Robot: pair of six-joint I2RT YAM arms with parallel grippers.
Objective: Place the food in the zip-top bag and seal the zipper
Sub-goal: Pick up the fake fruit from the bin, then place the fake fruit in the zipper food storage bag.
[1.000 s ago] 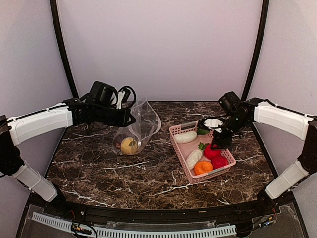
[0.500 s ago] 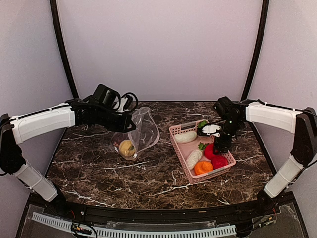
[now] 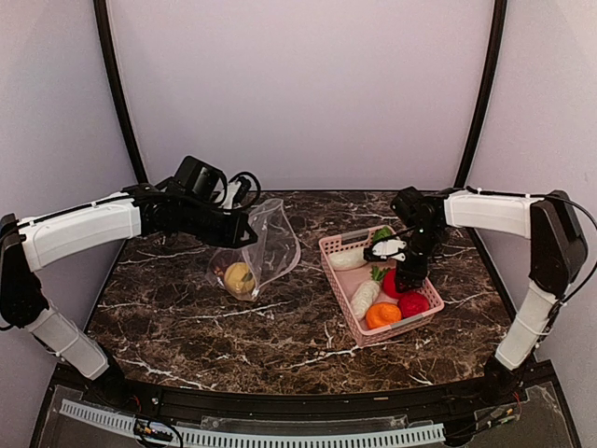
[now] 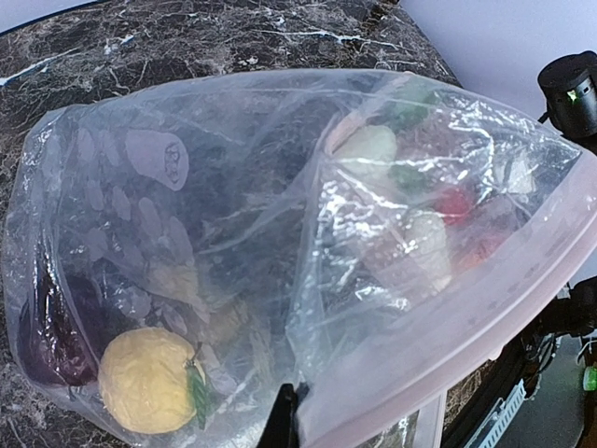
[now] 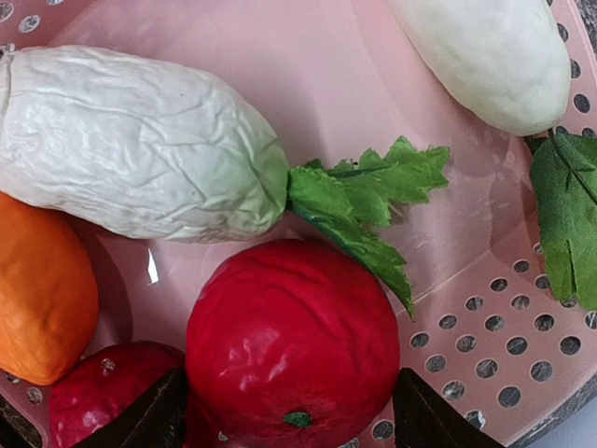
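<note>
Food and zip-top bag (image 3: 266, 245), filling stage.

**Change over the last second.** The right gripper (image 3: 408, 277) has lowered into the pink basket (image 3: 359, 331). Its jaws are spread to either side of one red ball (image 5: 291, 336). The tips sit close against the ball, but it lies on the basket floor, so no grip is evident. The bag has shifted slightly towards the near left, and the left gripper (image 3: 244, 227) has stayed clamped on the mouth edge, holding it raised above the marble table (image 3: 280, 327). Judged from this, the next transfer is about to start and most of the food remains to be moved.

**Bag.** It sits left of centre with its mouth facing right towards the basket. The zipper (image 4: 485, 317) is unsealed and curves open. Two pieces lie at the bottom, a yellow-peach ball (image 4: 149, 378) and beside it a dark purple piece (image 4: 51, 331).

**Basket.** It sits right of centre, well apart from the bag, and holds:
- the straddled ball;
- a second red ball (image 3: 413, 303);
- an orange (image 3: 382, 315);
- two white radishes, one near (image 5: 140, 149) and one far (image 5: 494, 56);
- a green leafy piece (image 3: 381, 235) at the far end.
</note>
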